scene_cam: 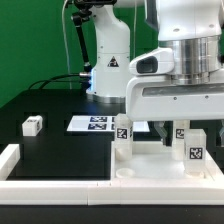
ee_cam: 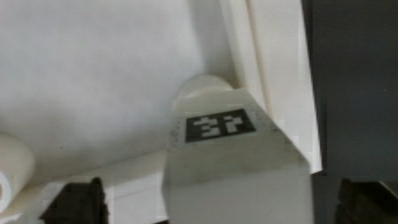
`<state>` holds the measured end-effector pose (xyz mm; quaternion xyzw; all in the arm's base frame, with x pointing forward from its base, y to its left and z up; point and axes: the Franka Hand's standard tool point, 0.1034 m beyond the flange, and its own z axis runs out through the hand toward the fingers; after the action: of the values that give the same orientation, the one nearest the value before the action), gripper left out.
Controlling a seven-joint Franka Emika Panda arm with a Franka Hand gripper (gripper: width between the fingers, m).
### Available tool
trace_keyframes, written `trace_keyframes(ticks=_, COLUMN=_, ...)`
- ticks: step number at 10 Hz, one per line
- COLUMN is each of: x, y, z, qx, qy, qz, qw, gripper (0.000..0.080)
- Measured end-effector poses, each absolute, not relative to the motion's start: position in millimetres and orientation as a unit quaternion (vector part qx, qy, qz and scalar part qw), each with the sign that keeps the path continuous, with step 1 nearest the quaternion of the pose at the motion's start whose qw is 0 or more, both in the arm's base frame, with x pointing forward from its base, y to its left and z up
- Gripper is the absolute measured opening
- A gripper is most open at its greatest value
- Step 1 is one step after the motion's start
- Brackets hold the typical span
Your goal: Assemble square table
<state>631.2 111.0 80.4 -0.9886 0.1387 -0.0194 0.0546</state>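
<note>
Directly under the claw (scene_cam: 185, 128) (ee_cam: 222, 200) sits the square table's top (scene_cam: 150, 168) (ee_cam: 89, 80), a white tray with a raised rim, resting on the black bench (scene_cam: 60, 150) (ee_cam: 356, 80). 1 leg (scene_cam: 195, 150) (ee_cam: 222, 150) stands upright on the top, its black-and-white tag facing the exterior camera. In the wrist view this leg runs away from the claw down to the tray floor, meeting it just beside the rim (ee_cam: 267, 50), and its tag is sharp enough to see but not to read. The claw's 2 dark fingers (ee_cam: 80, 200) are spread to either side of the leg, 1 on each flank. They stand clear of it.

A 2nd leg (scene_cam: 123, 135) stands upright on the same top, near the claw on the exterior view's left side, also with its tag toward the camera. A small tagged piece (scene_cam: 32, 125) lies alone on the bench, well apart from the claw, far toward the exterior view's left.

Between that piece and the claw, and a little behind the 2nd leg, the marker board (scene_cam: 95, 123) lies flat on the bench. A long white rail (scene_cam: 12, 158) edges the bench at the exterior view's left, well away from the claw. Behind the claw rises the arm's white base (scene_cam: 110, 65).
</note>
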Motion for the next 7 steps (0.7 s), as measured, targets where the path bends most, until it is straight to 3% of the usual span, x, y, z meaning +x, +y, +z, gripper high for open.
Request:
trace_keyframes(ticks=1, x=631.3, y=110.7, z=80.4, qx=-0.989, qy=0.139, qz=-0.019, qw=0.055, gripper=0.0625)
trace_keyframes(ticks=3, x=631.3, y=111.1, z=80.4, qx=-0.980, qy=0.189, qz=-0.017, qw=0.056, gripper=0.0288)
trace_keyframes(ticks=7, x=631.5, y=108.8, z=81.7, qx=-0.919, qy=0.389, qz=-0.001, qw=0.061, gripper=0.0290)
